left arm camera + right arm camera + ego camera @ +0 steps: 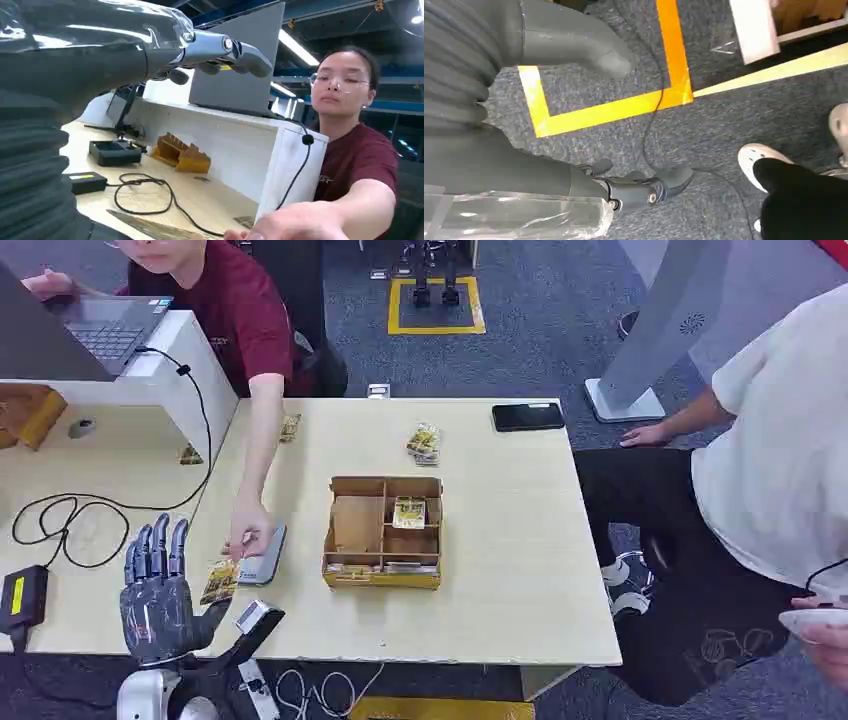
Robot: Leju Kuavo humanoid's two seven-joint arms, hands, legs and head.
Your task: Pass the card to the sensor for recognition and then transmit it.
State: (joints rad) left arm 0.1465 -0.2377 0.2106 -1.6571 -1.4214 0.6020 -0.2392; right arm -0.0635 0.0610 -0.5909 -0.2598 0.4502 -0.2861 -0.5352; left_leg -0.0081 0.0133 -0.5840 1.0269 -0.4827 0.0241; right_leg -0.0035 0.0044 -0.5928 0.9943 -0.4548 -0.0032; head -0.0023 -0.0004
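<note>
Left hand: your left hand (pixel 157 600) hovers at the table's 7 o'clock corner, dark jointed fingers spread and upright, grasping nothing.
Right hand: your right hand (pixel 574 125) hangs over speckled grey carpet, smooth grey thumb and darker fingers apart, released.
Card: a glossy printed card (pixel 219 581) is held in a person's fingers just at the left hand's 2 o'clock.
Sensor: a flat grey rounded-corner sensor (pixel 263 555) sits beside it, under a person's hand (pixel 247 538).
Box: a partitioned cardboard box (pixel 384 532) sits at table centre, holding cards.
</note>
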